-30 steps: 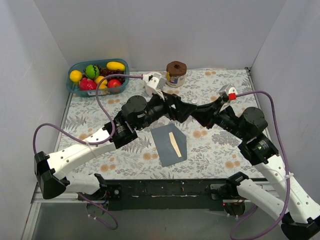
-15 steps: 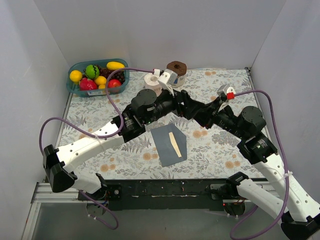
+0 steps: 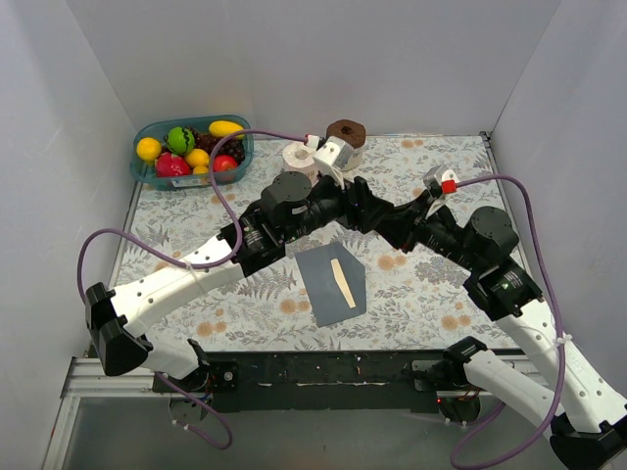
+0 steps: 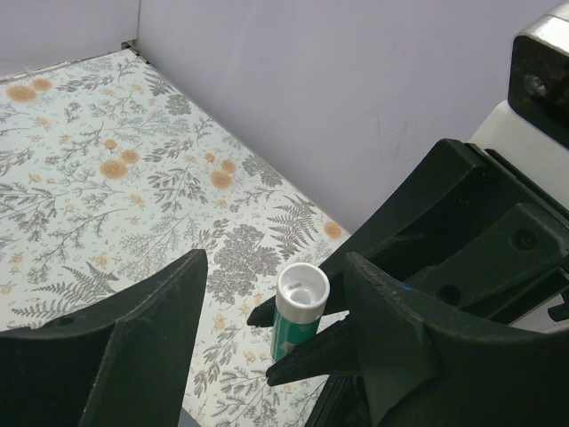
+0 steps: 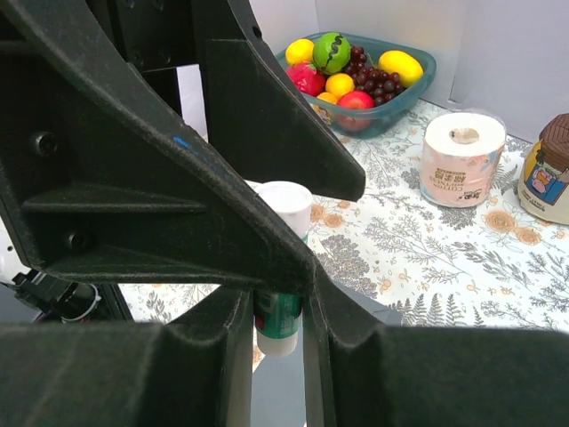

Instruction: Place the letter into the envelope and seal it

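Observation:
The dark grey envelope [image 3: 328, 286] lies flat on the floral table in front of both arms. A narrow cream strip [image 3: 340, 282] shows on it; the rest of the letter is hidden. My right gripper [image 5: 277, 311] is shut on a green glue stick [image 5: 283, 313] with a white cap and holds it upright above the envelope [image 5: 283, 396]. My left gripper [image 4: 276, 267] is open, with its fingers on either side of the stick's white cap [image 4: 302, 292], apart from it. In the top view the two grippers meet [image 3: 367, 211] and hide the stick.
A teal basket of fruit [image 3: 145, 176] stands at the back left. A toilet roll [image 3: 297, 157] and a jar with a brown lid [image 3: 345, 142] stand at the back middle. White walls close in the table on three sides.
My left arm has moved a little to the right, keeping its open gripper beside the right gripper. The toilet roll has come more fully into sight. The right arm has barely moved.

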Motion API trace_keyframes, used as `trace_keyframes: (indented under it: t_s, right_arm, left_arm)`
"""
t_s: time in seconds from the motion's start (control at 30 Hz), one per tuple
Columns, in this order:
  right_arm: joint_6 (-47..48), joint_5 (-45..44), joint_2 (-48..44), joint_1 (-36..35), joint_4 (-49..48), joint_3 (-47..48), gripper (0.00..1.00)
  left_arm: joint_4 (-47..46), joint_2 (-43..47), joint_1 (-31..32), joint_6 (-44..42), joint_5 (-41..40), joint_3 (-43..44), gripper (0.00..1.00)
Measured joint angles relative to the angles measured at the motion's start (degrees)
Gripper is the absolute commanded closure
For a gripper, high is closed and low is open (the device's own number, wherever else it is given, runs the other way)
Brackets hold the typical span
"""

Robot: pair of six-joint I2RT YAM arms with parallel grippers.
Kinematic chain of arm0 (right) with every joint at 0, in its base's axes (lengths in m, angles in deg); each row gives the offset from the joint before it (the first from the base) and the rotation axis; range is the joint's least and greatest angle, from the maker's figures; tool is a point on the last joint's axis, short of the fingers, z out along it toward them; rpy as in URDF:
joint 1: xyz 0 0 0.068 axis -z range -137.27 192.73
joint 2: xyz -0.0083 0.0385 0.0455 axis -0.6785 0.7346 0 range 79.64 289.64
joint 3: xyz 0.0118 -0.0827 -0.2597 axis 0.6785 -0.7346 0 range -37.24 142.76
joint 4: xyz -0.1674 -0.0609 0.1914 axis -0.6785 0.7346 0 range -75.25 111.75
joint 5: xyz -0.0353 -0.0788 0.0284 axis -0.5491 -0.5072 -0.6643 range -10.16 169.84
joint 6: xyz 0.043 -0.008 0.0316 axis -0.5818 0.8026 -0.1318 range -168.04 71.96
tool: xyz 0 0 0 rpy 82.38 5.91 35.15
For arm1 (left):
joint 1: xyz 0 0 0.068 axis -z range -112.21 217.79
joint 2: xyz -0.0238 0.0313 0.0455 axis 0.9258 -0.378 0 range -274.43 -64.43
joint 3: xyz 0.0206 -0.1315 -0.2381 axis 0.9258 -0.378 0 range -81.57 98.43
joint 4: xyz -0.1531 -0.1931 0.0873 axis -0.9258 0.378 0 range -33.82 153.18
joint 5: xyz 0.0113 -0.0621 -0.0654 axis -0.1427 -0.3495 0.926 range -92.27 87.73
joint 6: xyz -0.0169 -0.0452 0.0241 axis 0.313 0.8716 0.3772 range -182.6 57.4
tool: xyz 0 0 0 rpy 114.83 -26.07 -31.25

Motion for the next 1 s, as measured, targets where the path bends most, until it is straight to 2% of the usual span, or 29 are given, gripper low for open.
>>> trace_keyframes:
  t_s: [0.37,0.5,0.63,0.73,1.0]
  right_arm:
    - [-0.1,0.3,0.6,0.0,0.0,0.0,0.99]
    - [-0.1,0.6,0.6,0.0,0.0,0.0,0.99]
    - [-0.1,0.7,1.0,0.0,0.2,0.0,0.99]
    - [-0.1,0.7,1.2,0.0,0.4,0.0,0.99]
    - [-0.1,0.7,1.2,0.0,0.4,0.0,0.99]
  left_arm:
    - [2.9,-0.5,0.0,-3.6,-1.6,2.3,0.45]
    - [3.5,-1.2,0.0,-4.0,-1.6,2.4,0.5]
    - [3.5,-1.7,0.0,-4.0,-1.3,2.4,0.59]
    - [3.5,-1.7,0.0,-4.0,-1.0,2.4,0.61]
    - [3.5,-1.7,0.0,-4.0,-1.1,2.4,0.52]
